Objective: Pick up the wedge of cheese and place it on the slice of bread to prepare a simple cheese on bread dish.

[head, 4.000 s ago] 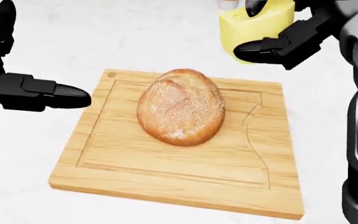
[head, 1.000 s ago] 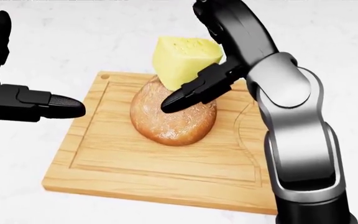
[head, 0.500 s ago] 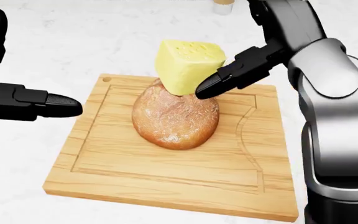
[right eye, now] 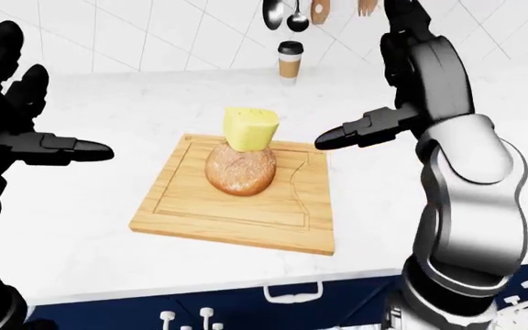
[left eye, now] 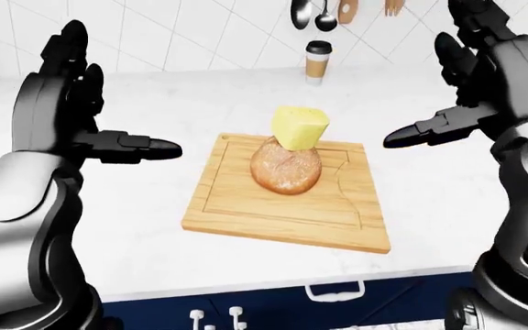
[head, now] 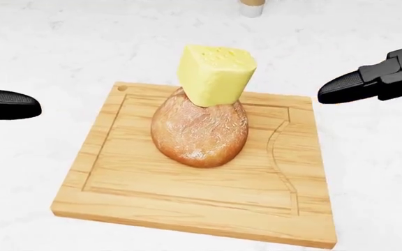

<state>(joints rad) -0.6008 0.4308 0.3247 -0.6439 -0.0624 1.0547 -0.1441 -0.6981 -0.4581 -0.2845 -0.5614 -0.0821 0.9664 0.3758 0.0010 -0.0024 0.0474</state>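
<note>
Bright, even overhead light; soft faint shadows; sharp render, no glare.

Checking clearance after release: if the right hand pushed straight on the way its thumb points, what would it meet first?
Probably the cheese wedge on the bread; the right hand is open, its thumb aimed view-left at it. Depth is unclear.

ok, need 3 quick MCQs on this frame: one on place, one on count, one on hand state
1. Where is the cheese wedge?
A. on the counter beside the board
B. resting on the bread
C. in the right hand

2. How many cups stand on the counter?
A. one
B. two
C. three

3. What state is the right hand in?
A. shut on the cheese
B. open, clear of the cheese
C. pressed flat on the cutting board

Answers: 1 B, the wedge sits atop the loaf; 2 A, a single coffee cup stands near the wall; 3 B, fingers spread, off to the view's right.
</note>
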